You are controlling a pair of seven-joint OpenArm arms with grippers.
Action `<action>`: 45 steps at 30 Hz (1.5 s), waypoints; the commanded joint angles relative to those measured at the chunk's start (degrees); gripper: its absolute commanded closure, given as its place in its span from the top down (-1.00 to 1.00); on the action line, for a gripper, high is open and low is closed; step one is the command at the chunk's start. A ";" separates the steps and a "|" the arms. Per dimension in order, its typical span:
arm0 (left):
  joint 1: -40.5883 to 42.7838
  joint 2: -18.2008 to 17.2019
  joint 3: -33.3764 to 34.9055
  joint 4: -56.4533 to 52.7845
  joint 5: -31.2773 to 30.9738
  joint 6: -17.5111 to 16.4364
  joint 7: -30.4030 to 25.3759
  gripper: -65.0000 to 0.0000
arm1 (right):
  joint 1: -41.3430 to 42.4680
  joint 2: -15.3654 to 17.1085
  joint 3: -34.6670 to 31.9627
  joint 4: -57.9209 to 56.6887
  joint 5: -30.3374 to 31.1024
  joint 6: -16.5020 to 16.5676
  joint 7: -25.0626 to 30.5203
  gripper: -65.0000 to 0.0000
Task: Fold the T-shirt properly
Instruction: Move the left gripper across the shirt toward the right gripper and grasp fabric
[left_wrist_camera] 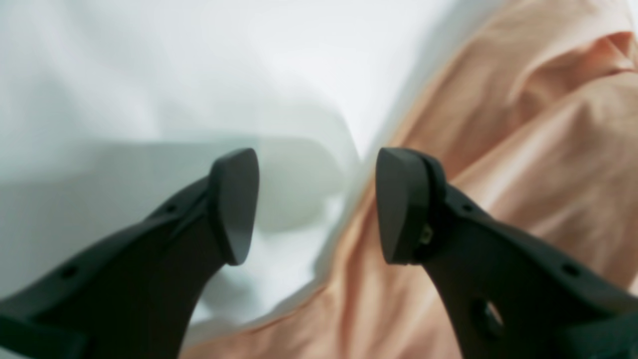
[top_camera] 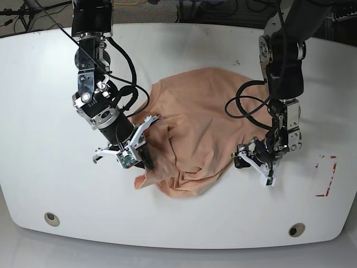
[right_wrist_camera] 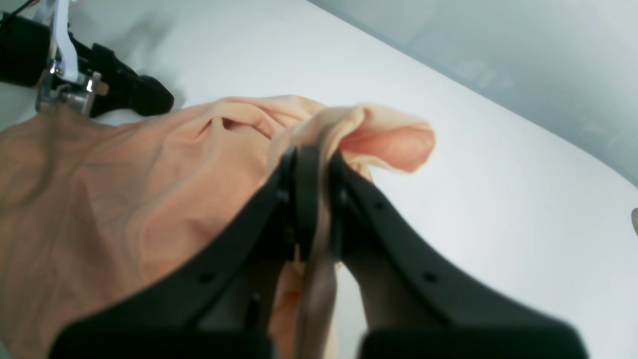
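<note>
The peach T-shirt lies crumpled in the middle of the white table. On the base view's left, my right gripper is shut on a bunched fold at the shirt's lower left edge. The right wrist view shows that fold pinched between the black fingers, with cloth spreading away to the left. My left gripper is low beside the shirt's right edge. In the left wrist view it stands open with nothing between the fingers; the shirt's edge runs under the right finger.
Red tape marks sit near the table's right edge. Two round holes lie close to the front edge. Cables and stands crowd the far side behind the table.
</note>
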 commanded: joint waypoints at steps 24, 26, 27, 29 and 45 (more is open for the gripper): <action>-0.46 3.55 1.95 -1.13 -0.32 -0.65 1.15 0.04 | 0.37 0.07 -0.32 1.21 0.93 0.12 1.28 -1.00; -0.54 3.54 2.01 -1.67 -0.34 -0.69 1.40 0.03 | 0.37 0.07 -0.30 1.20 0.92 0.14 1.24 -1.00; -0.58 3.53 2.02 -1.97 -0.32 -0.71 1.52 0.03 | 0.36 0.09 -0.28 1.20 0.92 0.17 1.20 -1.00; -0.75 3.56 2.07 -2.62 -0.29 -0.76 1.86 0.00 | 0.37 0.12 -0.32 1.20 0.82 0.14 1.18 -1.00; -0.07 2.66 2.55 -4.01 -0.18 -1.44 3.00 -0.94 | 0.53 0.18 -0.37 0.97 0.82 -0.07 1.37 -1.00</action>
